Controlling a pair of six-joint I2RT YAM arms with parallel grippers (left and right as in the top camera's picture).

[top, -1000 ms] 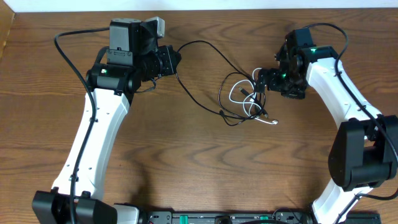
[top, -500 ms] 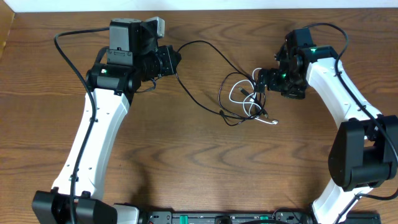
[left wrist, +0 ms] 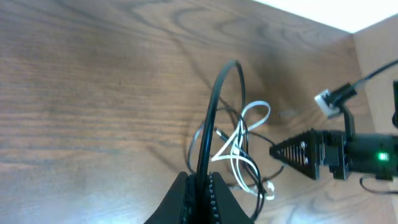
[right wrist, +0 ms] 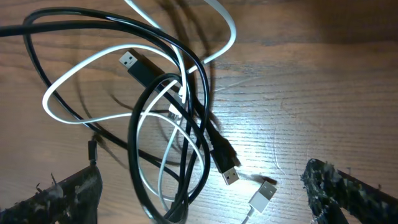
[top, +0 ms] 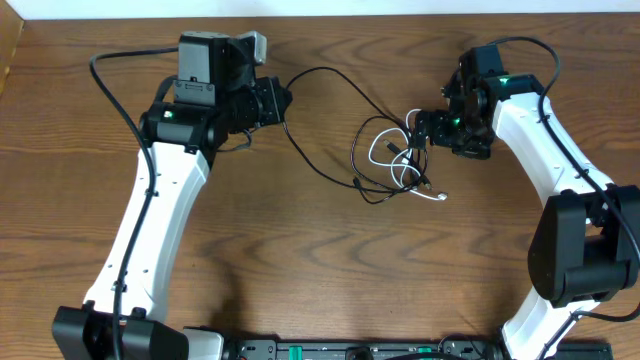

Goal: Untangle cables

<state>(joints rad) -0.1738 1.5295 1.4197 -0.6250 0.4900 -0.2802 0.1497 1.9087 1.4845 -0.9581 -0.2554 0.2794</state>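
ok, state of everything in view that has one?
left gripper, shut on black cable
right gripper, open, nothing gripped, above both cables
black cable, arcs from left gripper, far end coiled
white cable, looped through the black coil, tangled, plug end free

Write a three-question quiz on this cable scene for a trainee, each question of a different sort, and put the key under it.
1. True or false: the left gripper is shut on a black cable.
2. Pick one. The right gripper is: A) shut on a plug; B) open, with a finger on either side of the tangle; C) out of view.
3. Short answer: what colour is the one cable in the tangle that is not black?

Key: 1 true. 2 B. 3 white: it is the white cable.
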